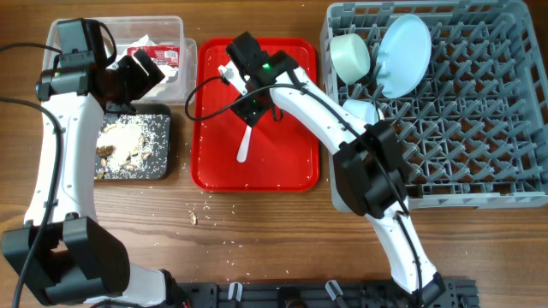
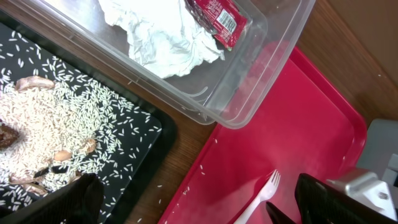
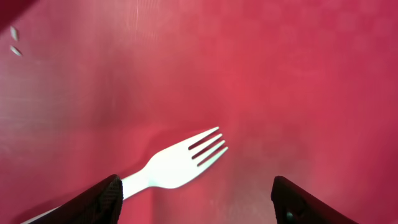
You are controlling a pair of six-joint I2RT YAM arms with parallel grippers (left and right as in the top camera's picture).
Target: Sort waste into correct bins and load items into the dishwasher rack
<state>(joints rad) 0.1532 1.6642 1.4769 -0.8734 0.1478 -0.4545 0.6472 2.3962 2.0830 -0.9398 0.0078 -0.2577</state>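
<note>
My right gripper (image 1: 246, 85) is open low over the red serving tray (image 1: 287, 162); in the right wrist view its fingers (image 3: 202, 202) sit either side of the white fork's head. The white fork (image 1: 244, 145) lies on the tray. My left gripper (image 1: 144, 75) is open and empty (image 2: 199, 208) between the clear tub (image 1: 187, 38) and the black tray (image 1: 163, 167). The tub holds the crumpled napkin (image 2: 161, 37) and the red sauce packet (image 2: 217, 15). Rice and brown scraps (image 2: 37, 124) lie on the black tray. The grey rack (image 1: 479, 128) holds the blue plate (image 1: 407, 51) and two blue bowls (image 1: 349, 53) (image 1: 361, 111). The yellow cup is out of view.
A few crumbs (image 1: 195, 216) lie on the wooden table in front of the red tray. Stray rice grains lie on the red tray's left edge (image 2: 217, 140). The right arm reaches across from the rack's left side.
</note>
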